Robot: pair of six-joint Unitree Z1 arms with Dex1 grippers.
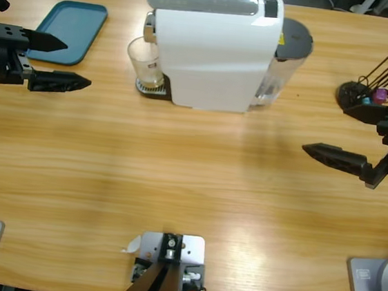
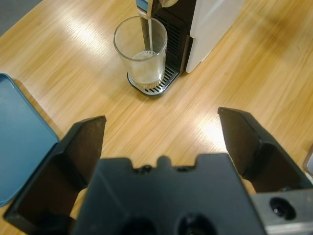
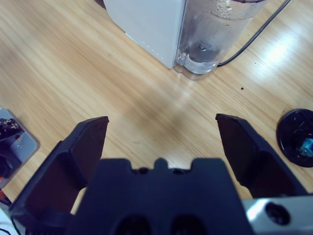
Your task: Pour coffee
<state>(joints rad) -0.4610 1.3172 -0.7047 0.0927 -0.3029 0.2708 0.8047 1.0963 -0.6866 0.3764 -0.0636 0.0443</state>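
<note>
Standing on the drip grate of the coffee machine (image 1: 214, 50), the glass (image 2: 141, 56) holding shallow pale coffee (image 2: 145, 71) looks rigid, slick and probably breakable, best clasped mid-wall; left gripper (image 2: 161, 142) and right gripper (image 3: 161, 142) both gape empty.

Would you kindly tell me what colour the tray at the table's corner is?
The tray is teal blue, a plain colour with no pattern; the high view shows it best.

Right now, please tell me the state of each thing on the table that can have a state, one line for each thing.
Clear drinking glass: upright on the drip grate, a shallow pale liquid inside, a thin stream falling in.
White box-shaped coffee machine: dispensing.
Clear water tank: attached to the machine, water inside.
Teal plastic tray: flat, nothing on it.
Left claw: open, holding nothing.
Right claw: open, holding nothing.
</note>
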